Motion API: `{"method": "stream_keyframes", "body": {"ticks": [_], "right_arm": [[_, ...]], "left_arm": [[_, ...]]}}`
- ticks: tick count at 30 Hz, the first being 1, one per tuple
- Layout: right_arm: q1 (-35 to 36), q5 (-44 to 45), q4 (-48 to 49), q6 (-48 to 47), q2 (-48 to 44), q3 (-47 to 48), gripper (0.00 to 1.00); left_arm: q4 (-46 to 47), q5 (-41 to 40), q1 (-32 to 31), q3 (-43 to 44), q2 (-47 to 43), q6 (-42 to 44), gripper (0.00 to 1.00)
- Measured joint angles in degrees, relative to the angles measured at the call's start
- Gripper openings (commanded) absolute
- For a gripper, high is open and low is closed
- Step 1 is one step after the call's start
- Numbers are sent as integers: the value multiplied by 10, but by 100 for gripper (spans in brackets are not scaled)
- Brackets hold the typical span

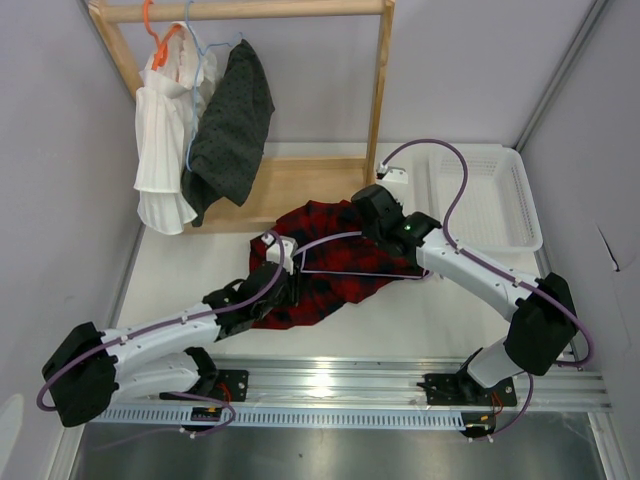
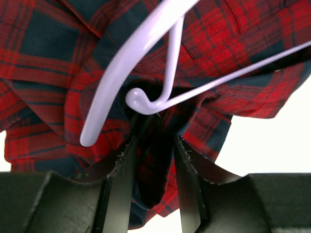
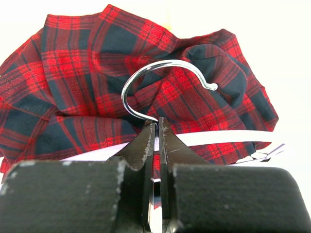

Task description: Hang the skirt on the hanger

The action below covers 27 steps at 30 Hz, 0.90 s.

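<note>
- Skirt (image 1: 318, 275) lies crumpled on the counter (image 1: 190, 275), hanger (image 2: 114, 73) on top.
- We find left fingers (image 2: 119, 184) spread, skirt fold between them.
- We record right fingers (image 3: 143, 145) pressed together, pinching the hanger's neck.

On the table (image 1: 180, 280) the skirt (image 1: 320, 290) is crumpled, centre; the hanger (image 2: 143, 43) is laid on top of it. Behind-left the rack (image 1: 380, 90) is set; behind-right, the tray (image 1: 500, 200).
</note>
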Motion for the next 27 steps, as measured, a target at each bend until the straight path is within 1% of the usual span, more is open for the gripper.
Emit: {"method": "stream_keyframes", "body": {"ticks": [5,9,12,17,23,27], "right_arm": [[-2,-2,0,0,0,0,0],[-3,-2,0,0,0,0,0],[-4,-2,0,0,0,0,0],[-5,-4,0,0,0,0,0],[-5,-6,0,0,1,0,0],[-5,-7,0,0,1,0,0]], "left_arm": [[3,-11,0,2,12,1,40],[8,-15,0,1,6,1,41],[28,-14,0,-12,-24,4,44],[45,-14,0,-27,-68,5,44],[51,-10,0,-27,-66,5,42],[51,-11,0,-27,-39,5,40]]}}
